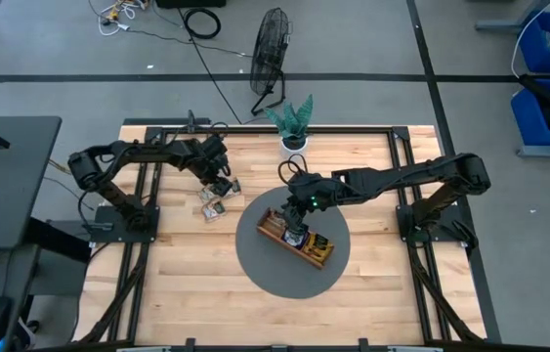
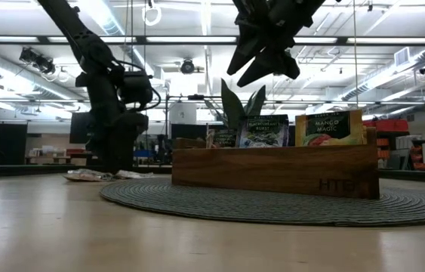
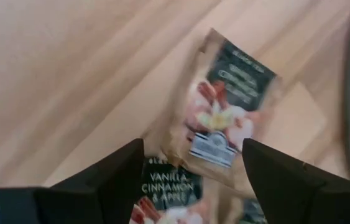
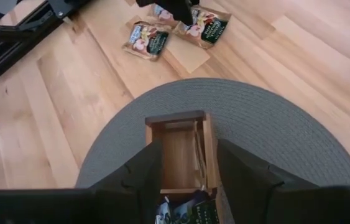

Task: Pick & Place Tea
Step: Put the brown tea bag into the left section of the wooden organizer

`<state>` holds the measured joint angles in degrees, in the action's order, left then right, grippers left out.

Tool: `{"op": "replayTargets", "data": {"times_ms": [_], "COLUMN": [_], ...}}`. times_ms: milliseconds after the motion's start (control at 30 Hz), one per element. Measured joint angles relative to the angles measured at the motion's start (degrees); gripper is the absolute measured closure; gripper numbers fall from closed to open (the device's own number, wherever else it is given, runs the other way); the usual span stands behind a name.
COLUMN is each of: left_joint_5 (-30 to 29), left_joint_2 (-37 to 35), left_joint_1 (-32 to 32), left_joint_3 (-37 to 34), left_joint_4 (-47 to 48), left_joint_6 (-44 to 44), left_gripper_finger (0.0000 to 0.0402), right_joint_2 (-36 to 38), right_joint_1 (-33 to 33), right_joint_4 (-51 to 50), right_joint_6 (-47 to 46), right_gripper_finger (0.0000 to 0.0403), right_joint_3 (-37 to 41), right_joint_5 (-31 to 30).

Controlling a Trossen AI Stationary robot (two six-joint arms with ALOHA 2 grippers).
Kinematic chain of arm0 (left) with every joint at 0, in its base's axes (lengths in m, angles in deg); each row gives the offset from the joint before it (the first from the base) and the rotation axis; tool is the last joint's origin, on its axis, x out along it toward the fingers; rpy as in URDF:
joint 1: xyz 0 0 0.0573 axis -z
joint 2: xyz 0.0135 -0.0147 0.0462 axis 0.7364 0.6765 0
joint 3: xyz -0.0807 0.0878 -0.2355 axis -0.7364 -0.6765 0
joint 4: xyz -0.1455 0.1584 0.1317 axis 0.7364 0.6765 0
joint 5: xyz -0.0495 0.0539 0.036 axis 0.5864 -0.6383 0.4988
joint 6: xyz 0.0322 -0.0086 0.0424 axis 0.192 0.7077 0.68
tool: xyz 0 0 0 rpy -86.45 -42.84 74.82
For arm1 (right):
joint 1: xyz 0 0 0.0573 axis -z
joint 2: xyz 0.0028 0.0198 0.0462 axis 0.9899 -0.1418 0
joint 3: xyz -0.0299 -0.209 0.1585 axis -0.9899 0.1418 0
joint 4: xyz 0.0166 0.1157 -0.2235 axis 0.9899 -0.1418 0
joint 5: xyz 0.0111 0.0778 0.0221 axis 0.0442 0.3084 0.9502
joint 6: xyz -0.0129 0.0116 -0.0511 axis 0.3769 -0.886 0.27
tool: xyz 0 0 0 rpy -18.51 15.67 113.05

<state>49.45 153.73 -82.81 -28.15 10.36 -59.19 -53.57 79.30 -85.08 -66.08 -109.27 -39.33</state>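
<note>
Wooden table (image 1: 187,284) fills the middle of the high view. Round grey mat (image 1: 255,264) is seen at centre, with the wooden tray (image 1: 273,227) set diagonally on it. Sachets are stood upright in the tray (image 2: 327,128). Right gripper (image 1: 296,233) is held open above the tray, nothing gripped. Left gripper (image 1: 218,188) is positioned left of centre, fingers spread wide over the loose tea sachets (image 1: 214,206) lying on bare wood just beside the mat's upper-left edge.

The tan paper tea sachets (image 3: 224,112) ahead of the left gripper (image 3: 193,168) are blurred; one's lower half is cut off.
</note>
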Motion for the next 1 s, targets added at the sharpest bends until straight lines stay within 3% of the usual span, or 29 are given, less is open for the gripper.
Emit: {"op": "replayTargets", "data": {"times_ms": [167,367,833,1000], "left_joint_5": [-1.0,-1.0,-0.9,-0.8], "left_joint_2": [0.2,0.2,0.2,0.1], "left_joint_1": [0.2,1.0,1.9,1.9], "left_joint_3": [0.0,0.0,0.0,0.0], "left_joint_4": [-0.3,-0.6,-2.5,-3.5], "left_joint_6": [1.5,2.0,0.0,-0.1], "left_gripper_finger": [0.0142,0.0191,0.0387,0.0392], "right_joint_2": [0.0,0.0,0.0,0.0], "right_joint_1": [0.0,0.6,2.0,2.2], "right_joint_4": [-0.1,-0.5,-0.4,-0.4], "right_joint_6": [0.2,0.2,1.3,1.1], "right_gripper_finger": [0.0243,0.0243,0.0243,0.0243], "right_joint_3": [0.0,0.0,0.0,0.0], "right_joint_5": [0.0,-0.1,-0.2,-0.2]}}
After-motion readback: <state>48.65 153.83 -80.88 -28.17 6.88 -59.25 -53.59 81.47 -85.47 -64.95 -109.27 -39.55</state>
